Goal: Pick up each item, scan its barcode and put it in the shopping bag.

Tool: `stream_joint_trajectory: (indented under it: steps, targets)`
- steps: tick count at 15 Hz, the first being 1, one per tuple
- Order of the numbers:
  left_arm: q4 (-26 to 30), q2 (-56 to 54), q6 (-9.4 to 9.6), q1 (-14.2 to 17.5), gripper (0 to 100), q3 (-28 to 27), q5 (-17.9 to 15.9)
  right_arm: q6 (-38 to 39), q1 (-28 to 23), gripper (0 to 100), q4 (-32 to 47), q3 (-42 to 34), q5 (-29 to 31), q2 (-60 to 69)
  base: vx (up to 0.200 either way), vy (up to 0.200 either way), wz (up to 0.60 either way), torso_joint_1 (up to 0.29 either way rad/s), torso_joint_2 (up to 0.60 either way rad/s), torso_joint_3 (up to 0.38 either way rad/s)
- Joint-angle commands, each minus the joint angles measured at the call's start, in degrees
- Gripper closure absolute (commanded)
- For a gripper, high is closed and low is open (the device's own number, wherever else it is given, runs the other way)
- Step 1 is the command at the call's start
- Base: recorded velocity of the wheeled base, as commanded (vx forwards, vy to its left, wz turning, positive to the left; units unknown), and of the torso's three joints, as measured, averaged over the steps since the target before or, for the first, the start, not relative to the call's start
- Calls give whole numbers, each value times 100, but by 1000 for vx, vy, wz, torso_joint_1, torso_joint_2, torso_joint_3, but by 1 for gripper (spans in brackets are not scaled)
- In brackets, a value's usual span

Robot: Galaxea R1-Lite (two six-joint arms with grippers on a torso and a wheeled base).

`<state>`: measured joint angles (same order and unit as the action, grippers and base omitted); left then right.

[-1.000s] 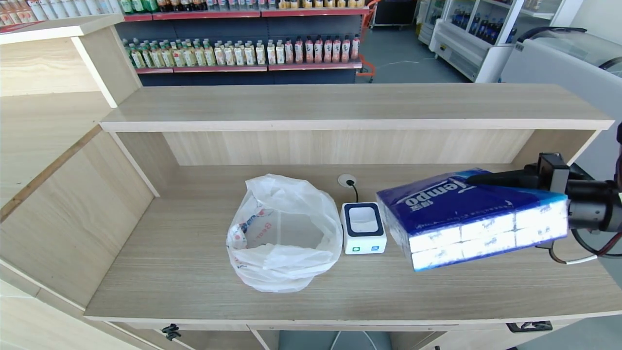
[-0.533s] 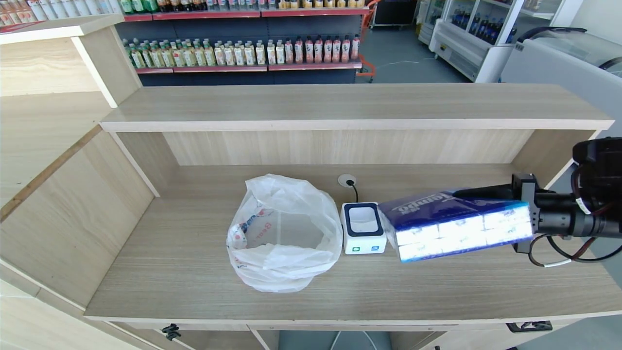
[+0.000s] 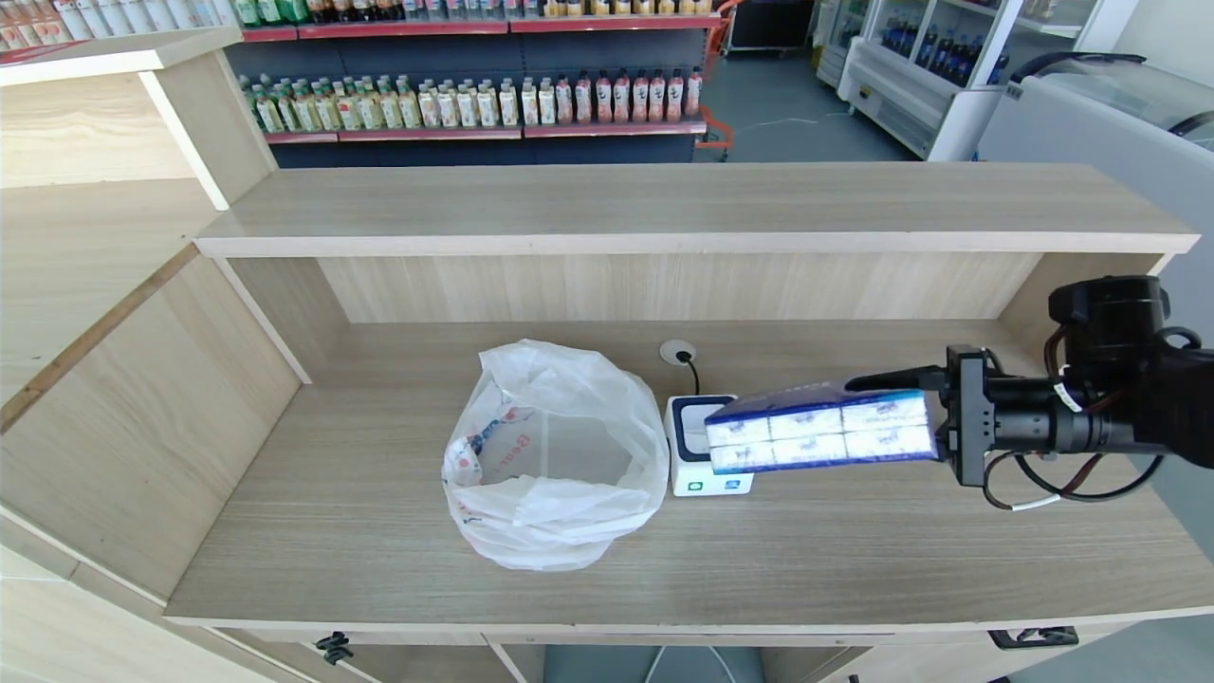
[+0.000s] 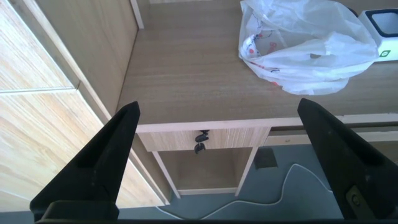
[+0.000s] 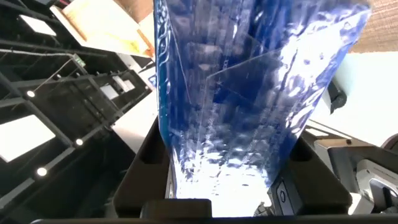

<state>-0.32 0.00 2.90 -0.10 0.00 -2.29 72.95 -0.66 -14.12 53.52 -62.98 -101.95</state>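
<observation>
My right gripper [image 3: 934,417] is shut on a blue and white pack of tissues [image 3: 820,427], held level above the counter with its far end over the white barcode scanner [image 3: 697,474]. In the right wrist view the tissue pack [image 5: 236,93] sits between the fingers [image 5: 146,168]. The white plastic shopping bag [image 3: 555,455] stands open just left of the scanner. My left gripper [image 4: 217,162] hangs open off the counter's front edge, with the bag [image 4: 305,43] beyond it on the counter.
The wooden counter [image 3: 379,531] has a raised back ledge [image 3: 664,204] and a side wall on the left. A cable grommet [image 3: 677,352] sits behind the scanner. Store shelves with bottles [image 3: 474,100] stand behind.
My right gripper has carried the tissue pack down and to the left, turning it level, so that its end now lies over the scanner. The bag and scanner have not moved.
</observation>
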Motion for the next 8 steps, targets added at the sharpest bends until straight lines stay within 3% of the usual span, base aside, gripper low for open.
stream_joint_trajectory:
  steps: [1, 8]
  targets:
    - [-3, 0, 0, 1, 0, 0, 1, 53, 75, 100, -3, 10, -4, -35, 0, 0, 0, 0, 0, 0]
    - [-3, 0, 0, 1, 0, 0, 1, 79, 206, 100, -3, 10, -268, -53, 0, 0, 0, 0, 0, 0]
